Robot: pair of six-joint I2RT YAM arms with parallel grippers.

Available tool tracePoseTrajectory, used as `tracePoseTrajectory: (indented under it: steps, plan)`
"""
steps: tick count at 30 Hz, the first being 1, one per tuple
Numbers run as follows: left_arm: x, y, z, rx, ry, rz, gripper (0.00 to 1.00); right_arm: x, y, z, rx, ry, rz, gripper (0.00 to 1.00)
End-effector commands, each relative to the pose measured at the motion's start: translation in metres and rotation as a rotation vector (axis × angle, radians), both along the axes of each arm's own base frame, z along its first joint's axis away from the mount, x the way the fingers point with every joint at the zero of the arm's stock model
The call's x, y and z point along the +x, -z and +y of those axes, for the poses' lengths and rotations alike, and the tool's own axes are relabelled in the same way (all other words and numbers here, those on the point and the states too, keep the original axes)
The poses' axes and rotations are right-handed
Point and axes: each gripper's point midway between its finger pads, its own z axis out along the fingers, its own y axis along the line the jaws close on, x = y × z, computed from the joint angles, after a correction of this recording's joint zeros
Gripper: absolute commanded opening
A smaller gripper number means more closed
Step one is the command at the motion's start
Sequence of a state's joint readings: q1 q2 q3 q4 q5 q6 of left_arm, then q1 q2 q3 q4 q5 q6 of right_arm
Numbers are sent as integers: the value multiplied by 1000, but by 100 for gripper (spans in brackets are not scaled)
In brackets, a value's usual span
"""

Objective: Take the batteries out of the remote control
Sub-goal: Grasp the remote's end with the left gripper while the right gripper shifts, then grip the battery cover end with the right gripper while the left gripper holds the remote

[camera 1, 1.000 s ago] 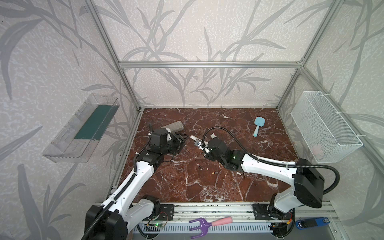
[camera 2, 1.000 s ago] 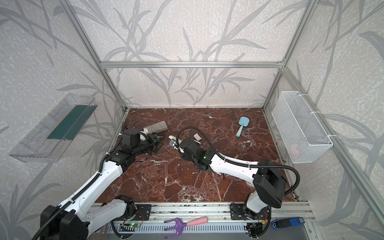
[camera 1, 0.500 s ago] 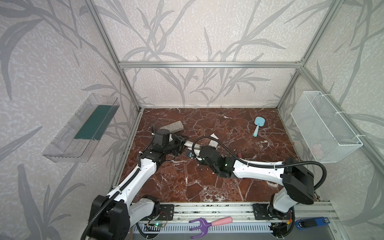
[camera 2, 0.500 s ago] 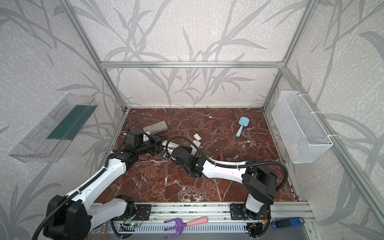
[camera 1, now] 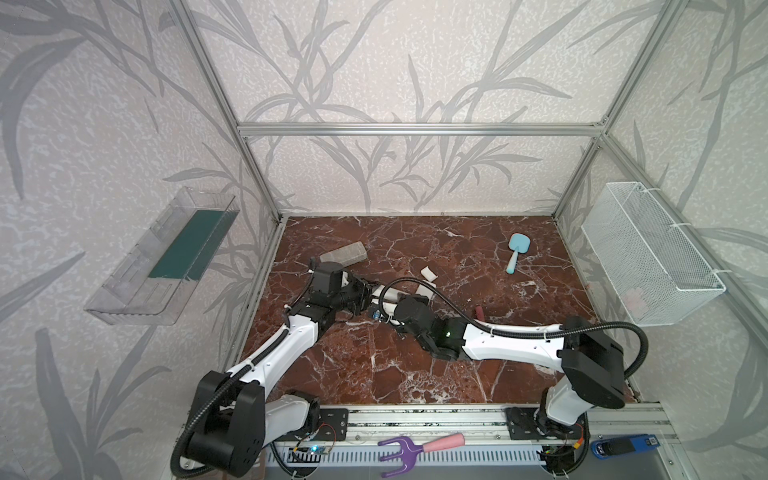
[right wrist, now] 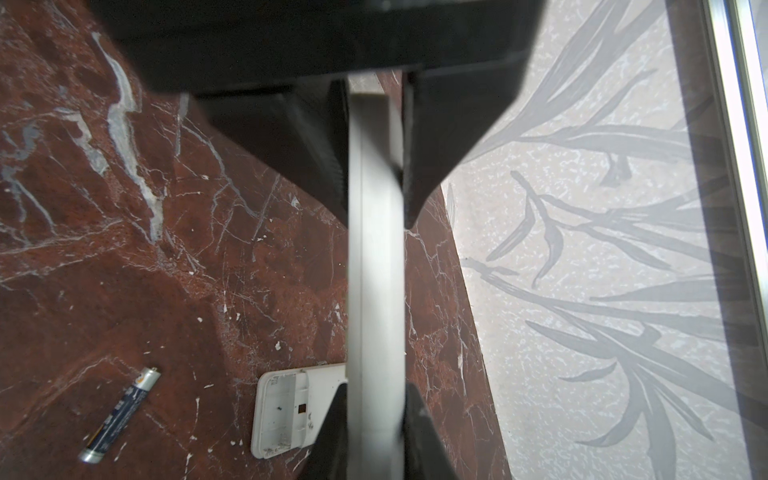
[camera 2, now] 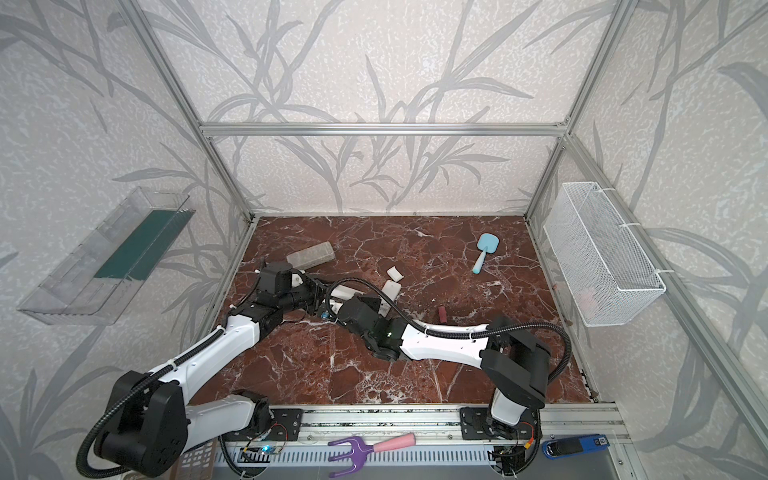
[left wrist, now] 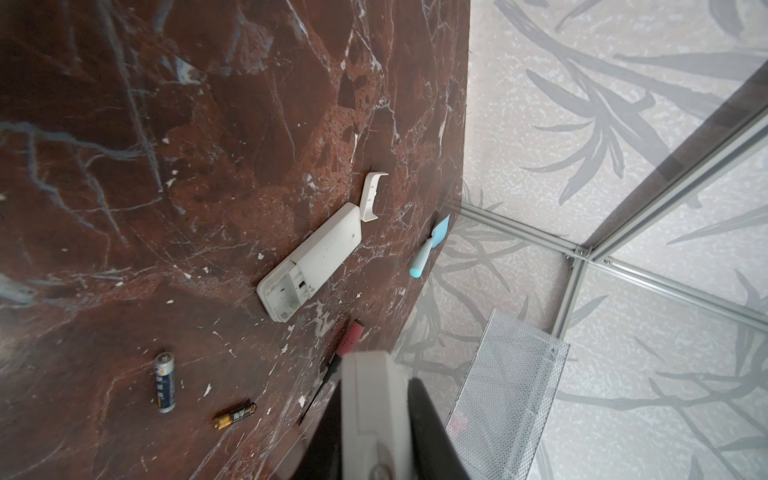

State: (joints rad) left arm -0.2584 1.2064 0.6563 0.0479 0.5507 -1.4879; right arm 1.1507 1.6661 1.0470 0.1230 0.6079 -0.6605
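- Spanning the cell floor: marble table (camera 1: 457,374), red-brown with white veins.
- wire basket (camera 1: 648,257), white, hung on the right wall; clear tray (camera 1: 158,257) on the left wall.
- left gripper (camera 1: 368,293) and right gripper (right wrist: 376,220): meeting left of the table's middle, each clamped on the held remote.
- grey block (camera 1: 344,254): lying flat near the back left corner.
- held remote (right wrist: 376,291): white, seen edge-on in the right wrist view, pinched by one gripper towards each end, passing above the open remote; its battery bay is hidden.
- open remote (left wrist: 309,262): white, flat on the table, back up, bay uncovered and empty.
- paddle tool (camera 1: 515,249): light blue, lying towards the back right.
- screwdriver (left wrist: 352,337): red handle, dark shaft, near the open remote's bay end.
- cover (left wrist: 371,197): white, curved, just beside the open remote's closed end.
- blue-and-silver battery (left wrist: 165,381) and black-and-gold battery (left wrist: 235,415): loose on the marble, apart from each other, outside the open remote and near its bay end.
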Motion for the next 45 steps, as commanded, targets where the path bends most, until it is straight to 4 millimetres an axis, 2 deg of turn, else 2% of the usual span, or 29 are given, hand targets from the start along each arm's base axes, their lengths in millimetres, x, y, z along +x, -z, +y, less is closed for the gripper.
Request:
tracePoseTrajectory:
  steps: [1, 6, 10, 13, 17, 18, 25, 29, 35, 39, 45]
  plan:
    - [9, -14, -4, -22, 20, -71, 10, -5, -25, 9, 120, -7, 1, 18]
    - [16, -20, -5, -17, 22, -114, 0, -12, -40, 6, 224, 3, 40, 47]
    - [21, -26, -2, 18, 33, -171, 0, -16, -52, -1, 318, 30, 85, 57]
    - [24, -31, 2, 65, 49, -231, 0, -15, -67, -9, 425, 61, 173, 59]
    - [30, -45, 8, 139, 64, -369, 0, -12, -81, -19, 653, 100, 424, 59]
    - [31, -46, 10, 157, 60, -396, 0, -4, -84, -26, 705, 126, 470, 59]
    - [35, -62, 32, 237, -23, -564, 0, 8, -90, -40, 1008, 227, 803, 59]
    - [35, -80, 34, 209, -26, -684, 0, 17, -88, -37, 1147, 254, 975, 59]
    - [31, -108, 29, 124, -3, -860, 0, 26, -87, -16, 1319, 178, 1184, 59]
    - [31, -114, 22, 56, 31, -885, 0, 32, -81, -8, 1351, 176, 1244, 60]
    - [34, -110, 15, -18, 55, -877, 0, 36, -77, -8, 1370, 191, 1271, 58]
